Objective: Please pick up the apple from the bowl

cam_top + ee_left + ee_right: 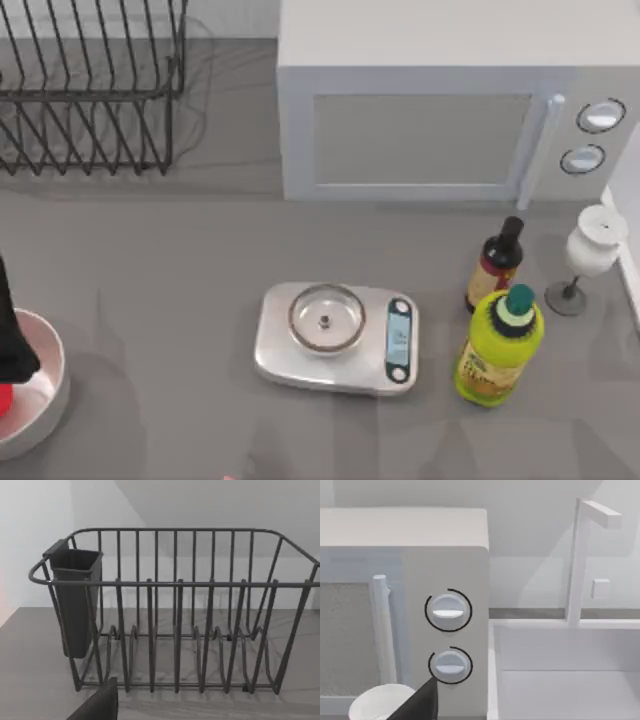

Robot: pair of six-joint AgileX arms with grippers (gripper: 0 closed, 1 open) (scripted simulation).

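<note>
At the near left edge of the grey counter, the wide white thick-rimmed bowl is cut off by the frame. A sliver of the small red apple shows inside it, mostly hidden under the left arm's dark pincer, whose grip state cannot be told. In the left wrist view stands the dark wire dish rack; in the right wrist view, the white microwave.
</note>
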